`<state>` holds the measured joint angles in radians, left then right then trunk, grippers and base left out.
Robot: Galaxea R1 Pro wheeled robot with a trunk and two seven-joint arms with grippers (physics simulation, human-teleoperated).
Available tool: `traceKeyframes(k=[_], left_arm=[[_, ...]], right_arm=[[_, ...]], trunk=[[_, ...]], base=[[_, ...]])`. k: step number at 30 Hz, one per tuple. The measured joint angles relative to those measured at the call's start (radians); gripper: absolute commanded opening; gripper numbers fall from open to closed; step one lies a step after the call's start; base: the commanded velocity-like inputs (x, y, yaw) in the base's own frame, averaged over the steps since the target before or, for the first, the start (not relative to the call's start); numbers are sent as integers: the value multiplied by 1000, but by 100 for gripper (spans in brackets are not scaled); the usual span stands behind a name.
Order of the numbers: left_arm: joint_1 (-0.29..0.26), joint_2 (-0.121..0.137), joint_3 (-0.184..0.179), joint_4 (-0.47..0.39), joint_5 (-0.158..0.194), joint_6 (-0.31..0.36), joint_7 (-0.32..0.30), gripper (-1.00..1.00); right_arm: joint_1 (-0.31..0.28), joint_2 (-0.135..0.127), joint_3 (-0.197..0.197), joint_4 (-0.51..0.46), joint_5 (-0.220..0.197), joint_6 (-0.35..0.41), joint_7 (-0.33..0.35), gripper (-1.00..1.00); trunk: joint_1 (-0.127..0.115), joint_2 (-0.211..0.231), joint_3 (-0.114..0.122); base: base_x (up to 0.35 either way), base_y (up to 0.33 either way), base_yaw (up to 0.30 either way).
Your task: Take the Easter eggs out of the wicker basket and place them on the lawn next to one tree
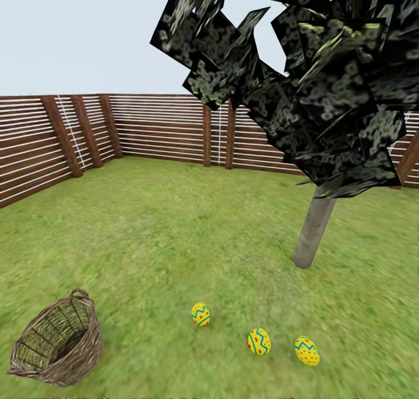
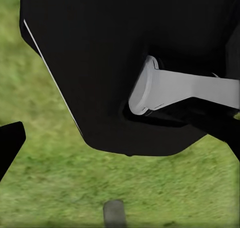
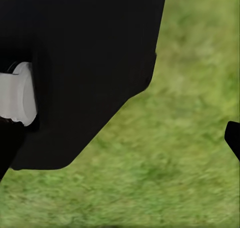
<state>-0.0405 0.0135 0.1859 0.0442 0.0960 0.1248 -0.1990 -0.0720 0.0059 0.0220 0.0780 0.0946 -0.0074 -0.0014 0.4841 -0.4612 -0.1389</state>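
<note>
Here neither hand's state can be told: both wrist views look past a large black body with a pale grey part onto blurred grass. In the head view the lawn point(image 1: 174, 224) carries three eggs in a loose row: one point(image 1: 201, 314) toward the basket, one point(image 1: 259, 341) in the middle, one point(image 1: 306, 351) nearest below the tree point(image 1: 314, 230). The basket point(image 1: 58, 344) stands upright, well apart at the left, nothing visible inside it. A slatted wooden fence point(image 1: 145, 131) runs behind.
</note>
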Motion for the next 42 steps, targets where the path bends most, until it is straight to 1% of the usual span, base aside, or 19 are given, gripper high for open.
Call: traceKeyframes(k=[3,6,10,14,18,23,29,34,42], left_arm=[[0,-2,-1,-1,-1,2,-1,100],[0,-24,-2,2,-5,5,-2,100],[0,-36,-4,6,-6,7,-3,100],[0,-39,-4,6,-6,6,-3,100],[0,-40,-5,10,-6,5,-3,100],[0,-41,-4,11,-5,5,-1,100],[0,-41,-4,11,-5,5,1,100],[0,-41,-4,10,-6,5,2,100],[0,-34,-4,9,-6,5,1,100]], right_arm=[[0,-1,0,-13,0,0,0,100],[0,-3,1,-18,0,1,2,100],[0,-5,5,-19,1,2,3,100],[0,-6,8,-18,9,1,3,100],[0,-7,9,-13,9,0,4,100],[0,-6,9,-9,8,0,4,100],[0,-6,8,-10,5,0,3,100],[0,-3,10,-10,13,0,3,100],[0,3,11,-10,15,0,3,100]], trunk=[[0,0,-3],[0,0,-3],[0,0,-4],[0,0,-4],[-15,28,8],[-34,63,17],[-35,63,8],[-35,63,-1],[-35,63,-13]], base=[[0,0,-4],[0,0,0],[0,0,0],[0,0,0],[0,0,0],[0,0,0],[0,0,0],[0,0,0],[0,0,0]])
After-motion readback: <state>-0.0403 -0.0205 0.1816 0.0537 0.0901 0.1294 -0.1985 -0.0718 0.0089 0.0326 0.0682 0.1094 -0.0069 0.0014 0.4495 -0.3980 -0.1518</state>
